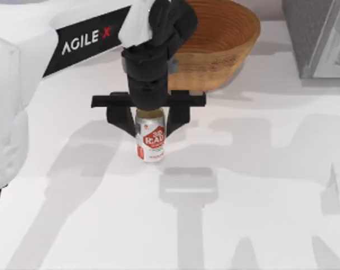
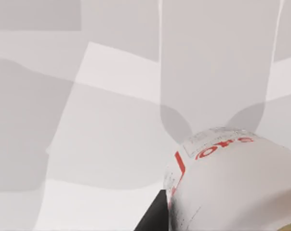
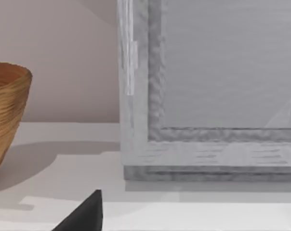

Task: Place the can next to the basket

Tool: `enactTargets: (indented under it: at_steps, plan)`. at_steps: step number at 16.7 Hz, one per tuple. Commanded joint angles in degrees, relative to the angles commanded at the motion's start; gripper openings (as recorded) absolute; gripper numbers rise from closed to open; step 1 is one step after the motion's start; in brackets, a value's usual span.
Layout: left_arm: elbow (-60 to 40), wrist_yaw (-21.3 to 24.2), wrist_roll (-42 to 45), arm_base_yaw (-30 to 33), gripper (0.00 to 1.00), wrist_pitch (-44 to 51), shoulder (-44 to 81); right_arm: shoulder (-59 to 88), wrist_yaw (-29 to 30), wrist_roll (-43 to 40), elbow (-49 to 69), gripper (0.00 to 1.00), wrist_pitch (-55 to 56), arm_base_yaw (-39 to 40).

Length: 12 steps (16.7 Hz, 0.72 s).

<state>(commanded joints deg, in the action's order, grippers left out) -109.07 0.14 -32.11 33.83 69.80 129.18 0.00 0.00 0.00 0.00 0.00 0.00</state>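
A: Where's the can?

B: Upright on the table, just near of the basket, which sits at the far edge. The left gripper is over it, a finger on either side of the upper body, jaws closed on the can as far as I can judge.

A: And the step in hand?

B: Looks like the set-down. I'd make sure the base sits flat, then part the fingers evenly and rise straight up, so neither finger drags it over.

A: The right arm?

B: Parked. A dark tip shows in its wrist view, facing a grey box; jaw state I can't tell.

A: Any writing?

B: "AGILEX" on the arm. The can's red label has white letters I can't read surely.
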Motion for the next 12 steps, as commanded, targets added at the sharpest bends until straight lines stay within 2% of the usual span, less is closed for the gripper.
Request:
enactTargets:
  at_steps: [11, 12]
  plan:
    - [1.39, 0.0, 0.02, -0.01, 0.0, -1.65, 0.26, 0.0, 0.0, 0.0, 0.0, 1.0, 0.0, 0.0]
    - [1.39, 0.0, 0.02, -0.01, 0.08, -1.65, 0.26, 0.0, 0.0, 0.0, 0.0, 1.0, 0.0, 0.0]
